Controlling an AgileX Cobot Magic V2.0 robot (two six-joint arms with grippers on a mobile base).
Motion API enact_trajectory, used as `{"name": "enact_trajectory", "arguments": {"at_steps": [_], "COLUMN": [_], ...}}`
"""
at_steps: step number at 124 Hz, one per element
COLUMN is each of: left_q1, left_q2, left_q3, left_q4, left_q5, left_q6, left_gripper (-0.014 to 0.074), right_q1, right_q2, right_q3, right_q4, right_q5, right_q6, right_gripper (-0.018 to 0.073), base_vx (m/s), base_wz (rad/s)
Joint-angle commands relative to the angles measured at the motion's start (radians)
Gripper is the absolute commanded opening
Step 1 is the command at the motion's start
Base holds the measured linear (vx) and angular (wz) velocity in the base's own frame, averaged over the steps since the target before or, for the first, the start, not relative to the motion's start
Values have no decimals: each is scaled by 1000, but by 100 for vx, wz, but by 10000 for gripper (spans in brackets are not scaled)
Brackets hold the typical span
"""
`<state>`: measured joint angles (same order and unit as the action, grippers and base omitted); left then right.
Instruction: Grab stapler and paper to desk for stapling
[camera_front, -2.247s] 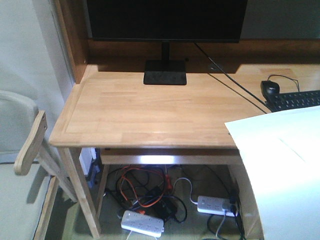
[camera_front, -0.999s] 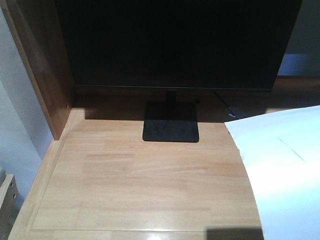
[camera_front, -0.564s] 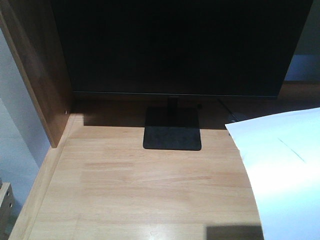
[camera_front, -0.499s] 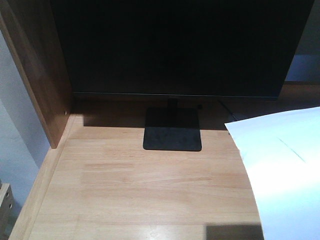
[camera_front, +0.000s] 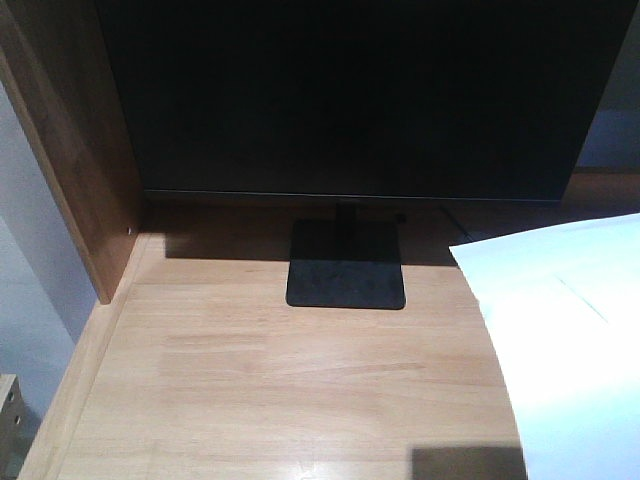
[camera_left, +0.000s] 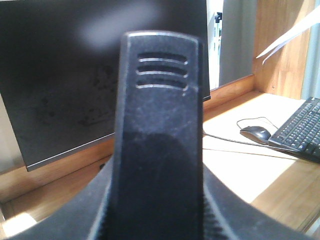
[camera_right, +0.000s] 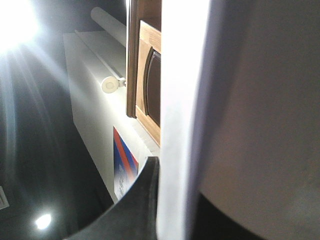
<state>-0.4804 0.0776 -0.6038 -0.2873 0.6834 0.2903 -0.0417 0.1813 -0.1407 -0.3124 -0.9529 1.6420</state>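
Front-facing view: what has changed?

— Two seconds back the whole desk (camera_front: 250, 380) showed, with its legs, a chair and floor cables. Now only its top fills the view, with the dark monitor (camera_front: 350, 90) and the black monitor base (camera_front: 346, 278) near the back edge. In the last half second almost nothing has shifted. My reading is that the robot has rolled up to the desk, the carrying is nearly done, and setting down comes next.

Where is the paper?

— The paper (camera_front: 560, 340), white and curved, hangs above the desk's front right corner. It throws a shadow at the front edge, so it seems not yet laid down. In the right wrist view it runs edge-on through the right gripper (camera_right: 175, 205), which is pinched on it.

And the stapler?

— In the left wrist view the stapler (camera_left: 157, 125), black with three grooves, stands upright in the left gripper (camera_left: 160, 222), which appears closed against its sides. It faces the monitor, with desk top visible below. A mouse (camera_left: 255, 134) and keyboard (camera_left: 300, 130) lie toward the right edge.
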Motion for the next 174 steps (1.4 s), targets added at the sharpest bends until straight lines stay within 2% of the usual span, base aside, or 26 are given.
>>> {"name": "enact_trajectory", "arguments": {"at_steps": [1, 174], "left_q1": [-2, -2], "left_q2": [13, 13], "left_q3": [-23, -23], "left_q4": [-19, -19], "left_q5": [-122, -121], "left_q6": [-1, -1], "left_gripper": [-6, -6], "right_q1": [-8, -8], "right_q2": [15, 15], "right_q3": [-24, -24], "right_q4": [11, 11], "right_q5": [-35, -35], "right_q6": [-2, -2], "right_gripper": [-6, -6], "base_vx": [0, 0], "base_wz": [0, 0]}}
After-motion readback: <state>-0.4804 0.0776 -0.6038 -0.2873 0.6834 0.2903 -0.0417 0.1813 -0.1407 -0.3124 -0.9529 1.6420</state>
